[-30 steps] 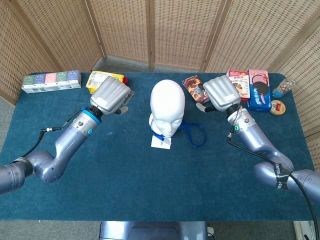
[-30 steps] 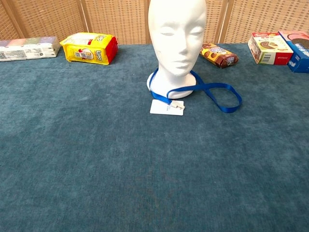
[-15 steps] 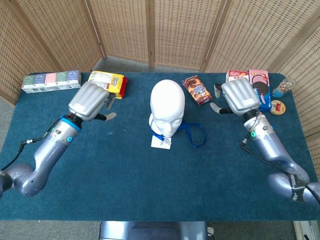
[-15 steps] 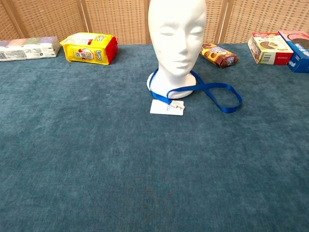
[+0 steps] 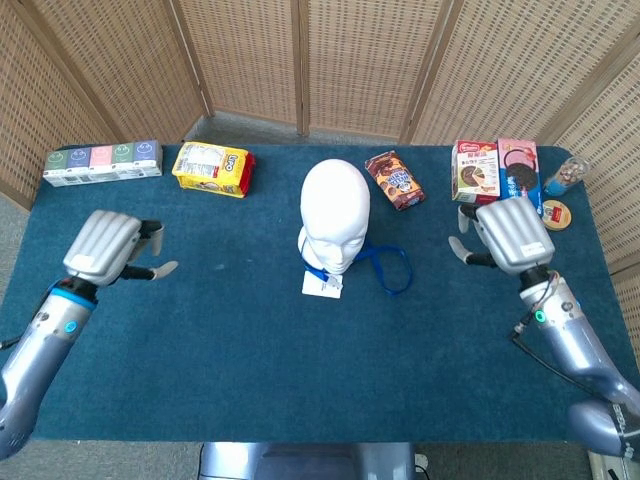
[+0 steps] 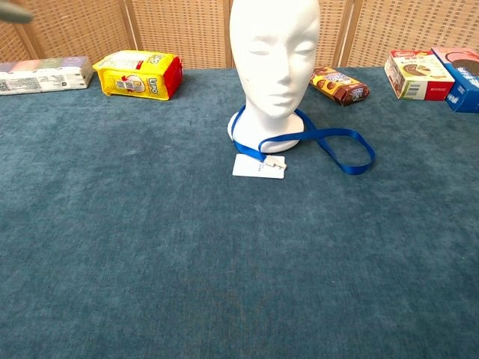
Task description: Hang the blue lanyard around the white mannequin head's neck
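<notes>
Two empty, spread robot hands: left (image 5: pixel 105 246), right (image 5: pixel 512 234); smooth mannequin head (image 5: pixel 335 213), looped ribbon lanyard (image 6: pixel 329 143).

— What sort of place is shown?

— A staged test area, such as a robot lab, is suggested rather than a home. A table (image 5: pixel 250 340) covered in blue carpet-like cloth is closed in behind by woven folding screens (image 5: pixel 300 60).

— What else points to that?

— Packaged goods are set out in a row along the far edge: a yellow packet (image 5: pixel 211 167), a strip of tissue packs (image 5: pixel 102 163), a brown biscuit bag (image 5: pixel 394 179) and snack boxes (image 5: pixel 497 170). A white foam head (image 5: pixel 335 212) is placed at the centre, and two metal robot arms (image 5: pixel 45 345) are seen reaching in from the near side.
</notes>
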Robot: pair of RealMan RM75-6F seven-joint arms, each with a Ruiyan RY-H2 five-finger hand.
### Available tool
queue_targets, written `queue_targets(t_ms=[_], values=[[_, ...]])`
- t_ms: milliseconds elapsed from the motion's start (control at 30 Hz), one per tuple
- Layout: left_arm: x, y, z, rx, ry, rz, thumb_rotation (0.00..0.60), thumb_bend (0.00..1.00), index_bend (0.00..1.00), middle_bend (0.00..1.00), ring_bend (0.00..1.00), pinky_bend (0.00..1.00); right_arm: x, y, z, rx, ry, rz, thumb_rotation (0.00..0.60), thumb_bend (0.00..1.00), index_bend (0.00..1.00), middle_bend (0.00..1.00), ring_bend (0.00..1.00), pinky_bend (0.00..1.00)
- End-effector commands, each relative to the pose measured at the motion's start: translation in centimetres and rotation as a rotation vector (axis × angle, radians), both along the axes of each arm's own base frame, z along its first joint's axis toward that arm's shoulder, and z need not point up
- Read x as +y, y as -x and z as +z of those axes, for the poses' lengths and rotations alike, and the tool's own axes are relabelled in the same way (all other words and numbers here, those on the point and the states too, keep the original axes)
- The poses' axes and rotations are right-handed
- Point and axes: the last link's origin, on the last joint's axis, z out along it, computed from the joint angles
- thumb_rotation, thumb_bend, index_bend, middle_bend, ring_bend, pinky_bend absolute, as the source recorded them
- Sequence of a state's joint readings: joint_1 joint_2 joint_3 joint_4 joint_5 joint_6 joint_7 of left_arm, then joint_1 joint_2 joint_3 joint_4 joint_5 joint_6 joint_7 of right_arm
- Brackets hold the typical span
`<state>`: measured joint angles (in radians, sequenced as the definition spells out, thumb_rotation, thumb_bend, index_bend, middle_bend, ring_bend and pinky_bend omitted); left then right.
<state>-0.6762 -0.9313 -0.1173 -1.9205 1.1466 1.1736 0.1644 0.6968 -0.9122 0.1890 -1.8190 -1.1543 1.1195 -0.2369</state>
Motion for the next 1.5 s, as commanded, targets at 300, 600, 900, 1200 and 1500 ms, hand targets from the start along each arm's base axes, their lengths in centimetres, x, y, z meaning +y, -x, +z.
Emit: queue_targets(t_ms=[300, 600, 900, 1200, 1500], values=[[-9.6, 8.2, 0.8, -0.077, -0.075, 0.158, 0.43, 0.2, 0.62, 0.79, 0.73, 0.69, 6.9, 4.3, -0.4, 0.034, 0.054, -0.06, 0.407, 0.44, 0.59, 0.77, 0.83, 0.91], [-13.9, 11.7, 0.1, -0.082, -0.106, 0.229, 0.427, 0.2, 0.61, 0.77, 0.71, 0.65, 10.2, 6.7, -1.2, 0.052, 0.066, -0.12, 0.405, 0.44, 0.6, 0.77, 0.82, 0.91], [-18.0, 13.8, -0.5, -0.111, -0.15, 0.278, 0.426, 0.2, 0.61, 0.77, 0.7, 0.63, 13.4, 8.6, -1.5, 0.058, 0.092, -0.168, 0.405, 0.44, 0.61, 0.77, 0.82, 0.91], [-19.9, 14.1, -0.9, -0.132, -0.16, 0.298, 0.429, 0.2, 0.61, 0.75, 0.68, 0.61, 15.5, 9.6, -1.8, 0.04, 0.109, -0.189, 0.405, 0.44, 0.62, 0.77, 0.82, 0.9], [-21.3, 14.4, -1.5, -0.124, -0.136, 0.329, 0.427, 0.2, 0.61, 0.75, 0.68, 0.6, 16.9, 11.0, -2.4, 0.026, 0.091, -0.225, 0.406, 0.44, 0.63, 0.77, 0.82, 0.9]])
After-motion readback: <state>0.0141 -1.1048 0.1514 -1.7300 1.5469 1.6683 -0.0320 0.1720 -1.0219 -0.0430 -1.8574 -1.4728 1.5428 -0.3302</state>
